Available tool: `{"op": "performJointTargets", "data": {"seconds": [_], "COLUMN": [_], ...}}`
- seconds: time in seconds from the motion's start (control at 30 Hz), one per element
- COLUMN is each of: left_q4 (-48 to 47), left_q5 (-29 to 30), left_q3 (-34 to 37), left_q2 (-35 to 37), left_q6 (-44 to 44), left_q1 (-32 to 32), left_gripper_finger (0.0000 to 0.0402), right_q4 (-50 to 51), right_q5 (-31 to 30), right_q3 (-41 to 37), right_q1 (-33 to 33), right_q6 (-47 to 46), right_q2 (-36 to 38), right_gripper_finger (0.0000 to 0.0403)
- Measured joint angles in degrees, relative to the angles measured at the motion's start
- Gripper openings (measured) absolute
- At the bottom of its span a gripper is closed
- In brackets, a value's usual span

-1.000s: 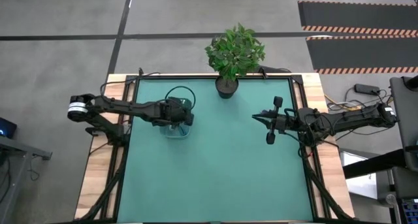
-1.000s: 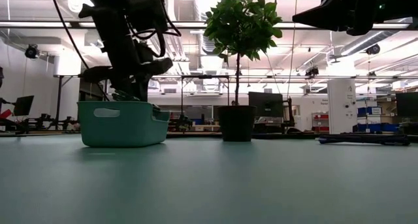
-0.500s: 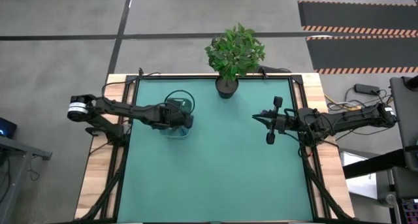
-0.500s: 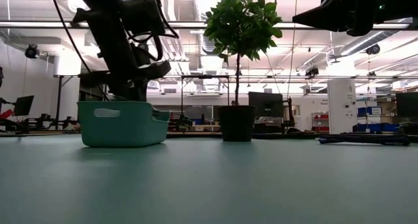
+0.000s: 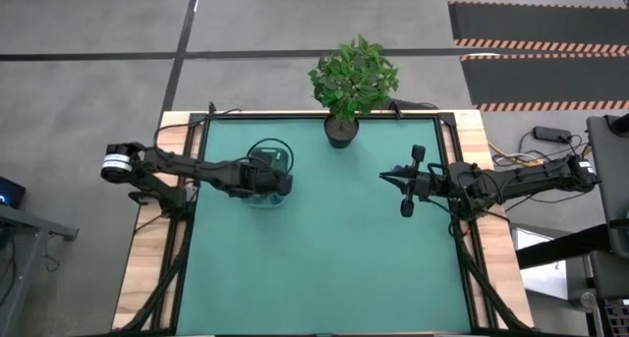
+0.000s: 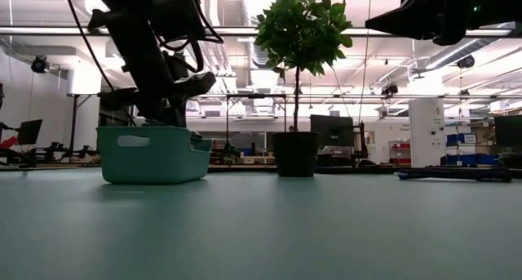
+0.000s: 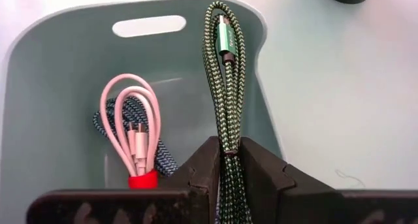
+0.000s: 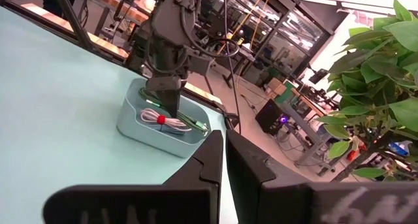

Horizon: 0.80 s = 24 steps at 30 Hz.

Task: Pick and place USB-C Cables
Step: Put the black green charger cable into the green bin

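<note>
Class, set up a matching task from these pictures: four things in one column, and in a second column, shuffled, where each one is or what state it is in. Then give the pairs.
Things
1. green braided cable
2. pink cable with red tie
3. potted plant
4. right gripper

Places or states
A. lying inside the teal bin
B. raised above bare table, holding nothing
C. pinched between the left gripper fingers, over the bin
D. standing at the table's far edge

Pairs: 1-C, 2-A, 3-D, 4-B
</note>
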<state>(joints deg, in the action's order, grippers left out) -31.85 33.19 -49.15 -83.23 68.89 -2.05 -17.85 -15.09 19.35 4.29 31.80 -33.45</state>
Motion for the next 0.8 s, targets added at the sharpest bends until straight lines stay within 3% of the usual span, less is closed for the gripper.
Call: {"op": "performJointTargets", "data": {"seconds": [0.8], "left_q4": [-0.03], "left_q5": [1.73], "left_q3": [0.82], "left_q2": [-0.01], "left_q6": [4.01], "left_q1": [1.03], "left_gripper_finger": [0.0042], "right_q4": [0.02], "right_q5": [-0.02], "right_q3": [0.00], "right_q1": [0.01], "right_q6": [0.18], "right_q2": [0.00], "right_gripper_finger": [0.0011]}}
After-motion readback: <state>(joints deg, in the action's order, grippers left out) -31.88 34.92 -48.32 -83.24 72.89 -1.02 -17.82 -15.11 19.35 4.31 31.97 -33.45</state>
